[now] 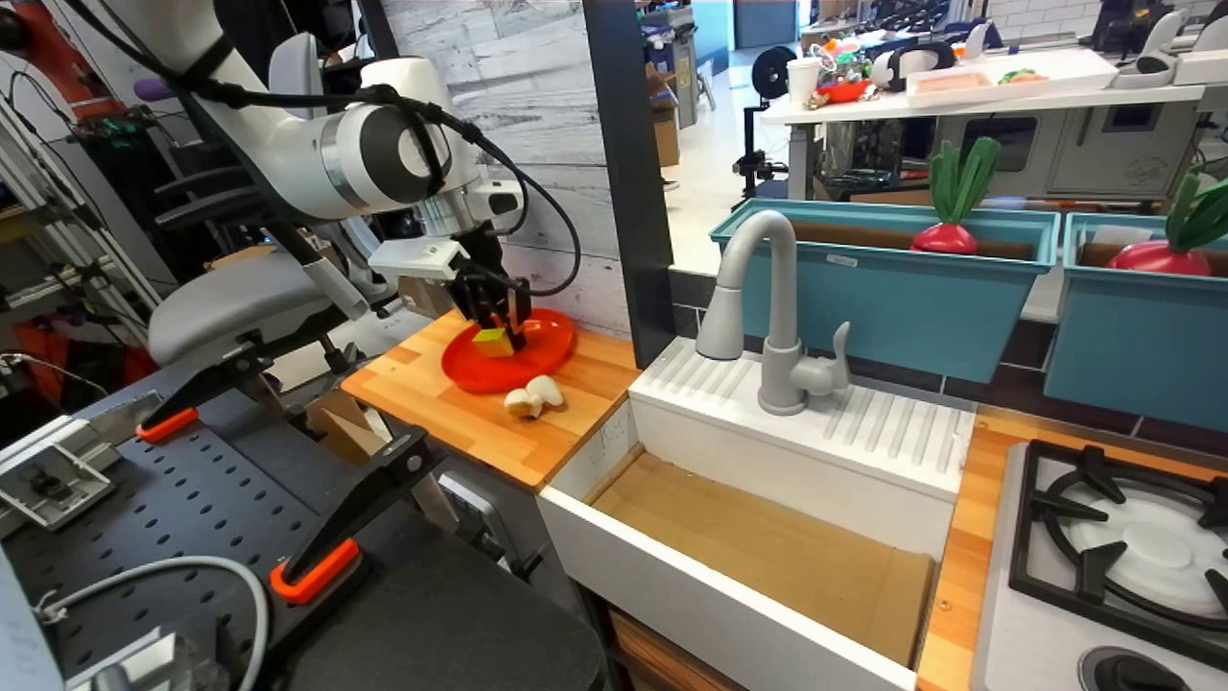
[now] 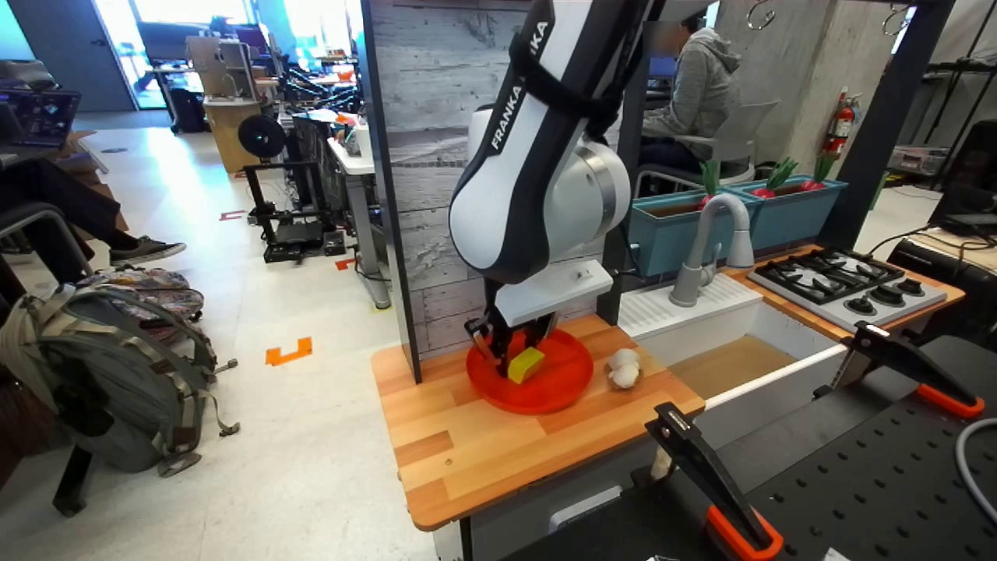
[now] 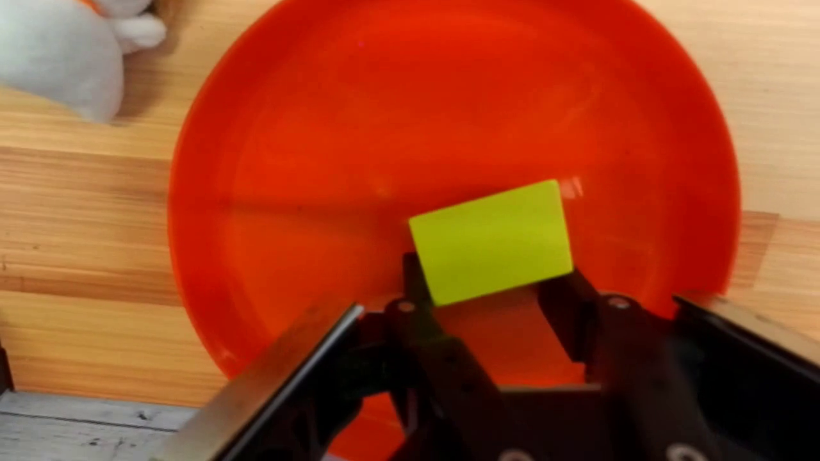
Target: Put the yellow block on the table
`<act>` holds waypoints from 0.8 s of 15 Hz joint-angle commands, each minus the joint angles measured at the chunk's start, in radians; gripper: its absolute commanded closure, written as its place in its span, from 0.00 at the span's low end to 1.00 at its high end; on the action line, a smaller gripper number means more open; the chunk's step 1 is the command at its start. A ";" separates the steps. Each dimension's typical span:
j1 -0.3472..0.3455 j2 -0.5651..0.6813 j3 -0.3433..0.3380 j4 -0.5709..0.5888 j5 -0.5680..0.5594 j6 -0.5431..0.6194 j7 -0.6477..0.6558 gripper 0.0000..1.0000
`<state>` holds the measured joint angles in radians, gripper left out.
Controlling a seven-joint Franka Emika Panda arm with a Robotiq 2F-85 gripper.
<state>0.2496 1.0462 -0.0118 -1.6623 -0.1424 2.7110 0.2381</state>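
Yellow block (image 3: 492,243): over the red plate (image 3: 397,128), contact unclear.
Robotiq gripper (image 3: 492,276): hangs above the plate, jaws clamped on the block.
Wooden table (image 2: 424,425): beneath the plate.

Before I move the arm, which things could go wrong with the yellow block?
The yellow block sits askew at the tip of the gripper, so it may slip or twist. Moved sideways too low, it could catch the red-orange dish. The pale lumpy object beside the dish could be bumped while placing on the table.
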 commanded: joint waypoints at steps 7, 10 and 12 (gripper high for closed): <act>0.007 -0.069 0.026 -0.054 0.029 -0.050 -0.052 0.78; 0.042 -0.119 0.028 -0.119 0.005 -0.053 -0.069 0.78; 0.084 -0.143 0.017 -0.155 -0.013 -0.049 -0.065 0.78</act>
<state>0.2842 0.9765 0.0162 -1.7325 -0.1345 2.6828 0.1852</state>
